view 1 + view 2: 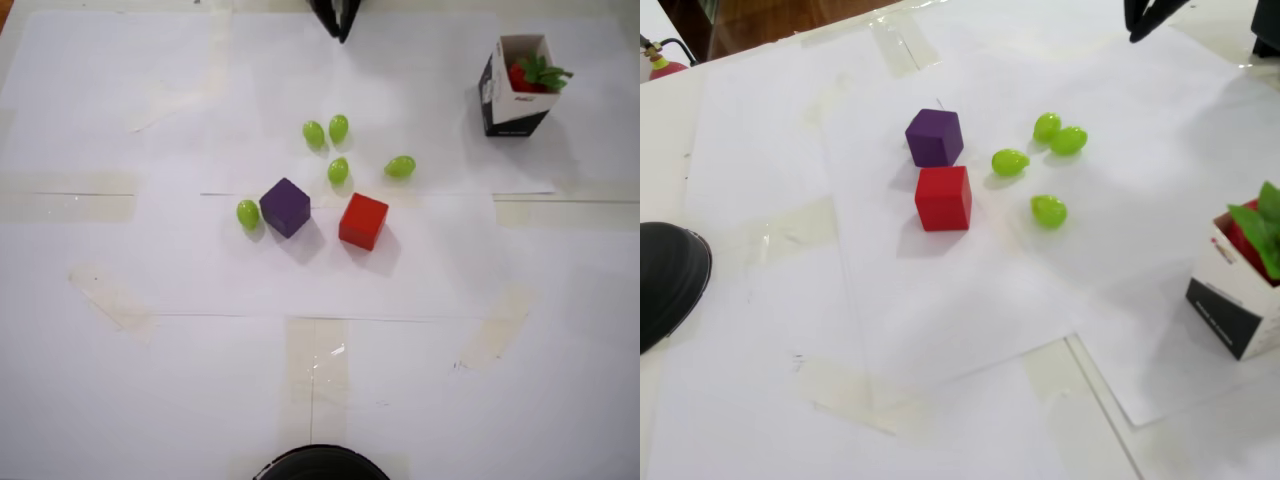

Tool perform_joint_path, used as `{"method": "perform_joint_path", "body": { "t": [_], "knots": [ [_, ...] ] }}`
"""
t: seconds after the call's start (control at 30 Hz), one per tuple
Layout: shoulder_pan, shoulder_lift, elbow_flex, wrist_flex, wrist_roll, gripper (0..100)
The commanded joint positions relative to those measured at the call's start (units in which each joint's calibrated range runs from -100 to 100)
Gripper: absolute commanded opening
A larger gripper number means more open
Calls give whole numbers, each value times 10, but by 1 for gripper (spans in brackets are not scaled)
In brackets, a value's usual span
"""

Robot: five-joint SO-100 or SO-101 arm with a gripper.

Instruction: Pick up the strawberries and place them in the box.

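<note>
At the far desk edge, well away from the box (515,90), only the dark tip of the pincer (338,20) shows in the overhead view; the fixed view catches the same tip (1148,18) at its top border. Whether its jaws are spread or pressed together I cannot tell, but nothing seems to be carried in what shows.

Red flesh and green leaves of the strawberries (530,75) sit inside the box, the leaves poking over its rim; how many lie in there I cannot tell. No strawberry lies loose on the white paper, so the task looks done or nearly so.

The main risk, as I judge it, is the box itself: tall, narrow and light, it would likely tip if the arm swung back toward it low, spilling the fruit. The leaves sticking above the rim could also catch on a passing jaw.

Well apart from the box, toward the desk's middle, lie five grapes (338,170), a purple cube (286,207) and a red cube (362,221). The grapes are round and would roll if brushed.

Bare paper between the box and that cluster leaves open room. The box stands near the paper's corner, so room beyond it is tight. A dark round object (665,280) sits at the near edge, farthest from the box.
</note>
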State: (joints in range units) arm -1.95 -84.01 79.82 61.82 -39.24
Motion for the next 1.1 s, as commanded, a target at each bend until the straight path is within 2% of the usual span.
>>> {"method": "perform_joint_path", "body": {
  "t": [0.0,0.47,1.07],
  "knots": [
    [-6,-136,99,-5,-12,0],
    [-16,-136,199,-8,2,0],
    [10,-136,202,9,16,0]
  ]
}}
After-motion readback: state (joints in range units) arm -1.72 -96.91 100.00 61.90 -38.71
